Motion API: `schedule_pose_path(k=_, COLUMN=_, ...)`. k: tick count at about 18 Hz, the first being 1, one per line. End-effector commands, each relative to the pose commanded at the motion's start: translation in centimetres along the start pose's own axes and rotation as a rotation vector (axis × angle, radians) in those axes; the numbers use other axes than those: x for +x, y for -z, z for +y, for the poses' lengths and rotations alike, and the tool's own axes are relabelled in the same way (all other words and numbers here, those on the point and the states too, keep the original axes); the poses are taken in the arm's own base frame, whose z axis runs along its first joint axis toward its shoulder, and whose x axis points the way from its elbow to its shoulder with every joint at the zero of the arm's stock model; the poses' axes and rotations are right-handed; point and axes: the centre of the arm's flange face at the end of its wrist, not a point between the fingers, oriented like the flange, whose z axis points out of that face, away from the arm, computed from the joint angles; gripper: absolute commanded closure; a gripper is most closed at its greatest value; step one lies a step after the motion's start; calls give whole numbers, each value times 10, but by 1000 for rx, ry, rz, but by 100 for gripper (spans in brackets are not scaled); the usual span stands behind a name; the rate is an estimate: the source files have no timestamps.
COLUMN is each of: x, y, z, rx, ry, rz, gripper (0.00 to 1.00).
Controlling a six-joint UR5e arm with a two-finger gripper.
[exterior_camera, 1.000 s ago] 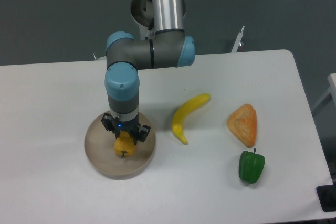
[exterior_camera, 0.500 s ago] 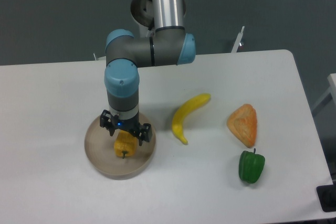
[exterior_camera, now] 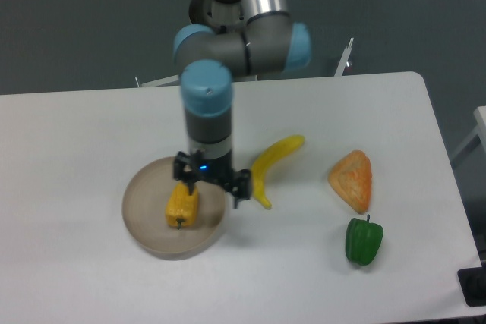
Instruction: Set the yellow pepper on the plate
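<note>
The yellow pepper (exterior_camera: 182, 206) lies on its side on the round beige plate (exterior_camera: 148, 227) at the table's front left, stem toward the front. My gripper (exterior_camera: 211, 185) hangs open just right of and above the pepper, over the plate's right rim. Its fingers (exterior_camera: 241, 187) are spread wide and hold nothing. The pepper is free of the fingers.
A yellow banana (exterior_camera: 273, 165) lies just right of the gripper, close to its right finger. Farther right are an orange wedge (exterior_camera: 352, 180) and a green pepper (exterior_camera: 364, 241). The arm's column rises behind the plate.
The gripper opened and let go of the yellow pepper, which now rests on the plate. The arm has since shifted right toward the banana.
</note>
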Motion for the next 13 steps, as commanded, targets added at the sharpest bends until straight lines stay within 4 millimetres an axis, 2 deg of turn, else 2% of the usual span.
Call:
schedule_pose_path(k=1, x=-20, y=4, z=9, rx=-1, ry=0, rz=-15, gripper=0)
schedule_pose_path(k=3, x=-45, y=8, z=20, rx=-3, ry=-17, rz=-32, gripper=0)
schedule_pose_path(k=5, x=-83, y=13, z=34, rx=-4, ry=-74, rz=-58, gripper=0)
schedule_pose_path(k=7, x=-108, y=18, z=47, rx=-8, ry=-99, rz=-76, gripper=0)
schedule_pose_path(k=9, x=-115, y=18, z=51, rx=-19, ry=-167, rz=-85, gripper=0)
schedule_pose_path(k=13, x=-125, y=27, z=49, rx=-21, ry=-170, rz=-113, gripper=0)
